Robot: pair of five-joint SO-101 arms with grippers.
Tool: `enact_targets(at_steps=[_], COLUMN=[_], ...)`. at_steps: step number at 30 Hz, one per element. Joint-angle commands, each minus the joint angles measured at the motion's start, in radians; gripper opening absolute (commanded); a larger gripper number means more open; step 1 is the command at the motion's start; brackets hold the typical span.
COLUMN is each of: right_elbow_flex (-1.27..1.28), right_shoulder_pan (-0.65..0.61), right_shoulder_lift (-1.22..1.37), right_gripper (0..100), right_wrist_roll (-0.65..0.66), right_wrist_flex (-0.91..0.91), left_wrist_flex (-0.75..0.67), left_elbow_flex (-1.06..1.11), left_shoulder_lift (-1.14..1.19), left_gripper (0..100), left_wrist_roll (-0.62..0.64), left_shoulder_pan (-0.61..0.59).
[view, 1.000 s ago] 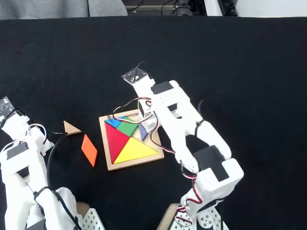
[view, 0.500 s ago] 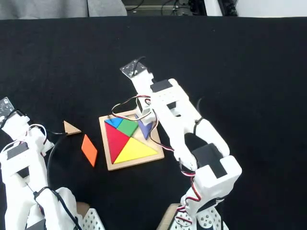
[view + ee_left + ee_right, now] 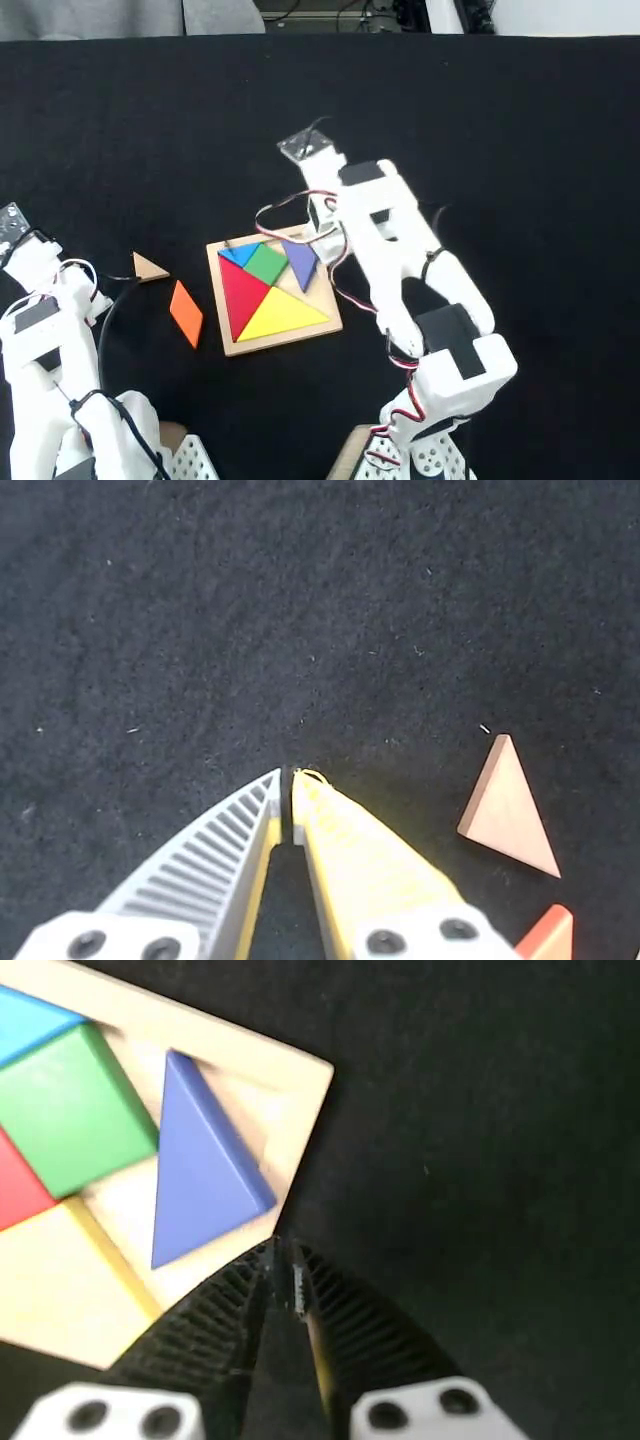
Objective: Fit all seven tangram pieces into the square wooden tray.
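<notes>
The right gripper (image 3: 285,1260), jaws pressed together on nothing, is hovering at the edge of the wooden tray (image 3: 293,1072) just beside the blue triangle (image 3: 200,1165). That piece is lying inside with bare wood around it, probably needing a nudge to seat. The left gripper (image 3: 288,785), likewise closed and empty, is resting low over the table near the tan triangle (image 3: 505,805) and the orange parallelogram (image 3: 548,935), likely its next picks.

Triangle (image 3: 149,267) & parallelogram (image 3: 186,313) on table (image 3: 500,150) left of tray (image 3: 320,288), 5 pcs (image 3: 262,300) inside.
</notes>
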Motion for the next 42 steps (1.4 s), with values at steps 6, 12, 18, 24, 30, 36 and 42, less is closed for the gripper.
enact_targets(at_steps=[6, 12, 18, 24, 30, 36, 42], right_elbow_flex=[-0.142, -0.22, -0.213, -0.128, -0.137, -0.266, -0.3], right_shoulder_pan=[-0.006, -0.017, -0.021, -0.021, 0.002, -0.068, -0.071], right_shoulder_lift=[0.111, 0.156, 0.111, -0.01, 0.079, 0.213, 0.196], right_gripper=[1.1, 1.1, 1.1, 1.1, 1.1, 1.1, 1.1], right_wrist_roll=[0.015, -0.038, -0.041, -0.037, -0.034, -0.041, -0.043], right_wrist_flex=[-0.015, -0.035, -0.032, 0.012, 0.021, 0.031, 0.035], left_wrist_flex=[-0.014, -0.014, -0.014, -0.014, -0.014, -0.014, -0.014], left_elbow_flex=[-0.004, -0.004, -0.004, -0.004, -0.004, -0.004, -0.004], left_shoulder_lift=[-0.018, -0.018, -0.018, -0.018, -0.018, -0.018, -0.018], left_gripper=[3, 3, 3, 3, 3, 3, 3], left_wrist_roll=[-0.006, -0.006, -0.008, -0.008, -0.008, -0.008, -0.008], left_shoulder_pan=[-0.001, -0.001, -0.001, -0.001, -0.001, -0.001, -0.001])
